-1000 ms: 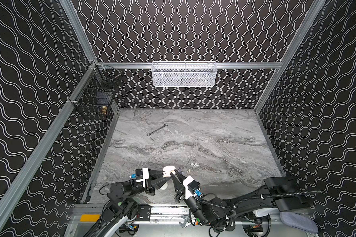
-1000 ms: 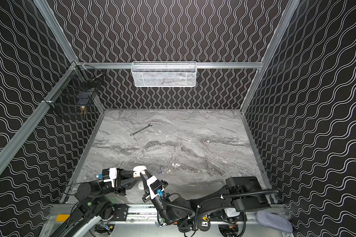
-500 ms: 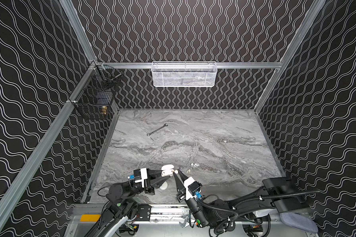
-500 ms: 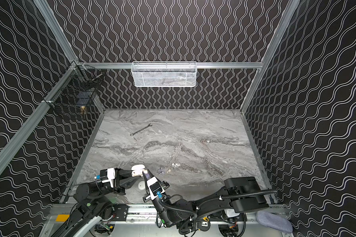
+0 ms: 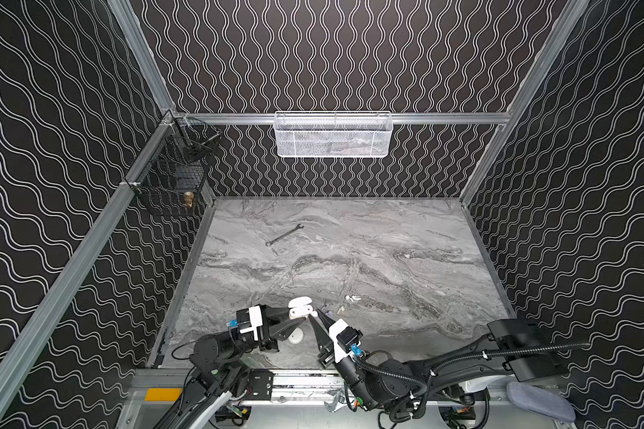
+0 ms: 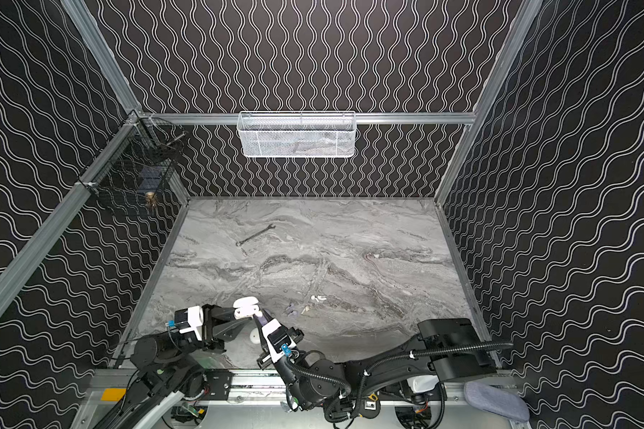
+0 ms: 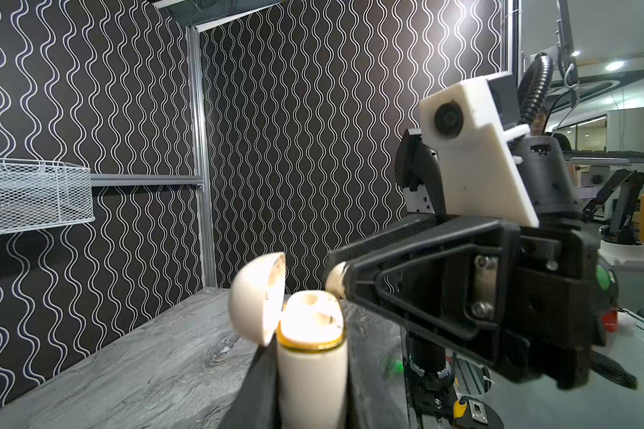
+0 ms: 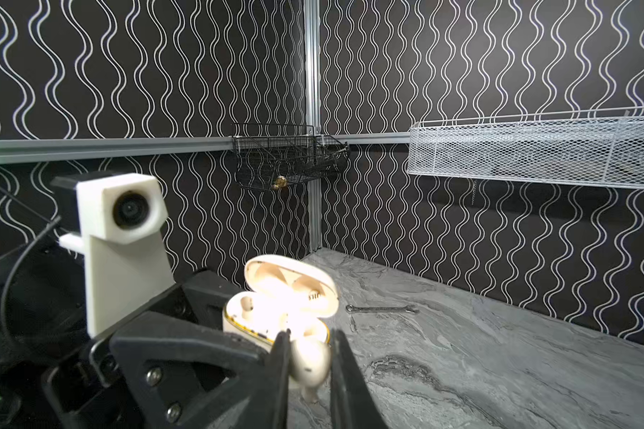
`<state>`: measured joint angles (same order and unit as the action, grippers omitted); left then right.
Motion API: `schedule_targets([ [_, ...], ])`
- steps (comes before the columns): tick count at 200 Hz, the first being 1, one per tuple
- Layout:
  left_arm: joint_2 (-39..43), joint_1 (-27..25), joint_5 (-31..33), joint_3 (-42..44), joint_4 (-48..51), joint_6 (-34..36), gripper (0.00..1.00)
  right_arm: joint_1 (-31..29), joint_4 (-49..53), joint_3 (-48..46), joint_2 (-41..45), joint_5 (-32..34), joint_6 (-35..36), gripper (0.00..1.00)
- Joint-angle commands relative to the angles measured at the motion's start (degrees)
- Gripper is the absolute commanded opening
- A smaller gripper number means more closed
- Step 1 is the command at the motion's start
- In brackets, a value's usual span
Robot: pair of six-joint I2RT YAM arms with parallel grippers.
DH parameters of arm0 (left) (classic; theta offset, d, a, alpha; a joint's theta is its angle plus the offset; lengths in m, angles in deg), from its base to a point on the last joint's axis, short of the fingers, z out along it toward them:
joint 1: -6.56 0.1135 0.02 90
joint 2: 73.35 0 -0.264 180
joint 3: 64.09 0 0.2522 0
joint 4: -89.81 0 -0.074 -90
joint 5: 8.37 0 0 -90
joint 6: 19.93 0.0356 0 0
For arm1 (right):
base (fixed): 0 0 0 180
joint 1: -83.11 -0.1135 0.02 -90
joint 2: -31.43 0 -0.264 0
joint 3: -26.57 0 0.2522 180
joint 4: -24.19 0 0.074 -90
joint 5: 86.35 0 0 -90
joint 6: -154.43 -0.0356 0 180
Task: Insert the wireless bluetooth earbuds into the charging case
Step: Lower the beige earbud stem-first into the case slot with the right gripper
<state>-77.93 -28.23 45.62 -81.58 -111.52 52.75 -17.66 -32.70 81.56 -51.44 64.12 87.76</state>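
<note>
Where the left gripper (image 5: 292, 321) is clamped on the open white charging case (image 5: 300, 308), held upright near the front left of the marble table (image 5: 387, 230), the right gripper (image 5: 315, 315) just right of it pinches one white earbud (image 8: 309, 362) beside the case's rim (marks inside the lid (image 8: 294, 282) are too blurred to read). Only the top views show loose earbuds (image 5: 352, 297) lying farther right. Both wrist views show the case's sockets (image 8: 247, 302).

Free room: the grey marbled tabletop's (image 5: 406, 237) right half. A slim steel wrench (image 5: 284, 235) lies toward the back, left of centre; tiny white and lilac earbuds (image 5: 352, 297) dot the front middle (loose, low). Near left, the left gripper (image 5: 293, 315) gripping an open white plastic charging case (image 5: 300, 306) nearly meets the right gripper (image 5: 315, 315) pinching a white earbud (image 8: 309, 358).
</note>
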Motion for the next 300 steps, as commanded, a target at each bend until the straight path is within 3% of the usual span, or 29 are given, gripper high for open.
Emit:
schedule_targets([
  [1, 0.5, 0.1, 0.4, 2.0, -3.1, 3.9, 0.0, -0.3, -2.5, -0.3, 2.8, -1.6, 2.5, 0.0],
  [52, -3.6, 0.0, -1.5, 3.8, -11.3, 7.7, 0.0, -0.4, 0.4, -1.3, 6.7, -4.0, 1.3, 0.0],
  [122, -15.6, 0.1, -5.8, 6.0, -31.9, 4.7, 0.0, 0.2, -4.5, -3.5, 5.6, -7.4, 3.1, 0.0],
  [213, -9.4, 0.1, -4.1, 5.8, -24.0, 6.4, 0.0, 1.7, 2.1, -2.2, 6.7, -11.1, -0.7, 0.0],
  [300, -9.8, 0.0, -3.6, 5.4, -23.4, 6.0, 0.0, 1.9, 3.8, 1.5, 3.4, -11.3, 0.2, 0.0],
])
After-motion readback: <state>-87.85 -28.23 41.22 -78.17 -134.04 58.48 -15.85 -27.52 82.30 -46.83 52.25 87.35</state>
